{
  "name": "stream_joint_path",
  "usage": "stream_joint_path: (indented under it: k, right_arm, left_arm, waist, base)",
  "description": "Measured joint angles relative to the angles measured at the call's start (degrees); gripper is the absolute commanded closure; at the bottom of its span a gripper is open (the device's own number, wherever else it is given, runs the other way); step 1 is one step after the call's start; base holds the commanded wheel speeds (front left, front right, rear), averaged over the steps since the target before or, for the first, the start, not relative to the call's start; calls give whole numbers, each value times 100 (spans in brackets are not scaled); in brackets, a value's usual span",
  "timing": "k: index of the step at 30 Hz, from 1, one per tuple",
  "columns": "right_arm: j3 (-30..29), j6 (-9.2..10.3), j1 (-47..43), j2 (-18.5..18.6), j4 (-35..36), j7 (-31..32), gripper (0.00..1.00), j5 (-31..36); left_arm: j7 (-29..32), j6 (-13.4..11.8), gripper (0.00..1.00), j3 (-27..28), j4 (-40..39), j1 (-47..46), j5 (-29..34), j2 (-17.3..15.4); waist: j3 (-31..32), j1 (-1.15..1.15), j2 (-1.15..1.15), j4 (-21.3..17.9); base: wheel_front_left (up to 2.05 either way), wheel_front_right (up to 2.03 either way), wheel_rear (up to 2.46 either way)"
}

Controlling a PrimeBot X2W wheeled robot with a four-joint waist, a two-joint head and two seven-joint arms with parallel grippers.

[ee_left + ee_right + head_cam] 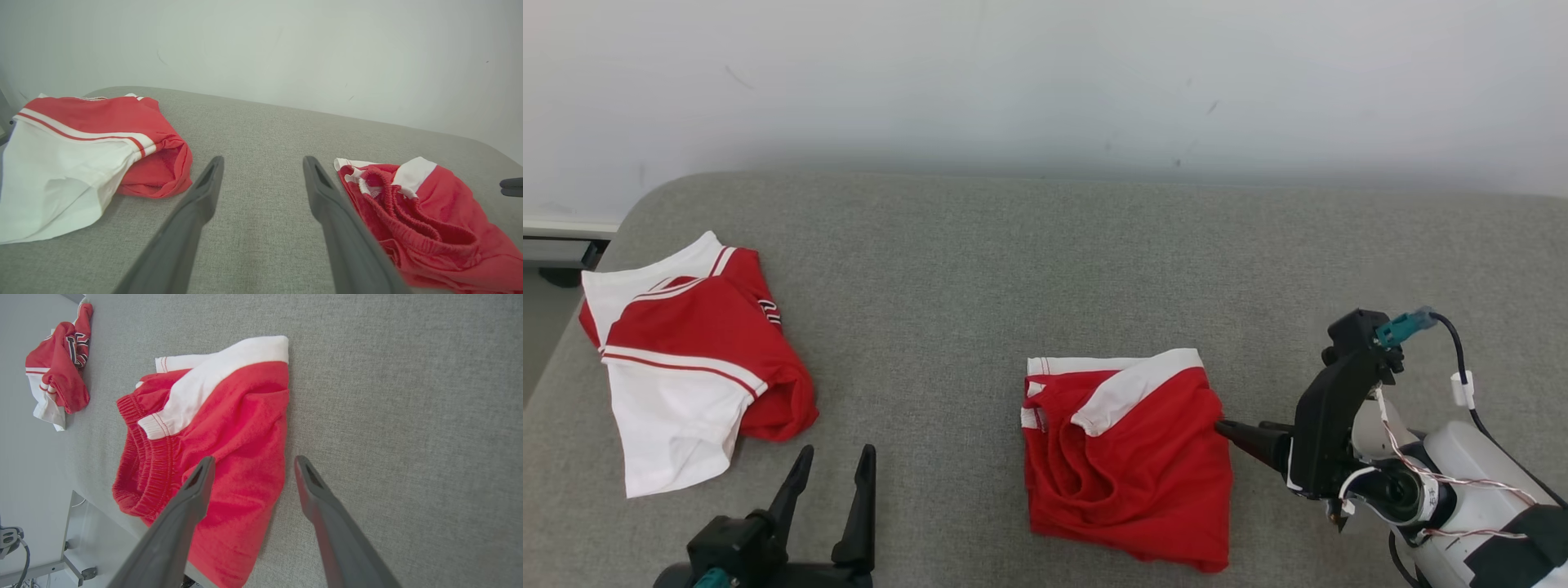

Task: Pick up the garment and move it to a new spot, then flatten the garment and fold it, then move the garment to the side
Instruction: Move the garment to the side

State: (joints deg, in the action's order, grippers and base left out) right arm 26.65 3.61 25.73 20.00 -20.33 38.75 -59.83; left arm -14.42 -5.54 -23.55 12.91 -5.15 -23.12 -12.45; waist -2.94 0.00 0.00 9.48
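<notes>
The garment (1127, 457), red shorts with white trim and an elastic waistband, lies folded into a rough rectangle on the grey padded surface (1013, 269), right of centre. My right gripper (1229, 429) stands open at the garment's right edge, fingertips pointing left at the cloth with nothing between them. In the right wrist view its fingers straddle that edge of the garment (229, 433), the right gripper (253, 461) held just above it. My left gripper (837, 451) is open and empty near the front edge, to the left of the garment (429, 228); the left gripper (263, 160) hovers over bare fabric.
A second folded piece, a red and white shirt (686, 359), lies at the far left; it also shows as the shirt (81, 147) and the shirt (57, 375). A pale wall (1045, 82) runs behind the surface. The front edge (98, 498) drops to the floor.
</notes>
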Motion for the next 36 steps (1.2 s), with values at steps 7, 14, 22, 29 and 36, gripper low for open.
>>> stream_joint_path:
  k: [7, 14, 22, 29, 36]
  right_arm:
    - [-13, 103, -59, 10, -189, 62, 0, -1]
    - [24, 197, -20, 16, -442, 166, 0, 55]
    - [88, 245, 65, -18, -703, 283, 0, 90]
    - [157, 245, 72, -37, -776, 361, 100, 102]
    - [159, 223, 262, -123, -893, 358, 100, 102]
  left_arm:
    - [0, 2, 0, -101, -34, -94, 20, 81]
    - [0, 51, 0, -156, 23, -256, 26, 207]
    - [0, 58, 0, -210, 102, -281, 42, 321]
    - [0, 58, 0, -152, 133, -281, 42, 320]
    - [0, 57, 0, -87, 156, -251, 41, 313]
  waist:
    - [-76, 0, 0, 139]
    - [-153, 0, 0, 338]
    - [-186, 0, 0, 579]
    - [-196, 0, 0, 665]
    - [-191, 0, 0, 582]
  base:
    - [0, 0, 0]
    - [0, 0, 0]
    - [0, 0, 0]
    - [0, 0, 0]
    - [0, 0, 0]
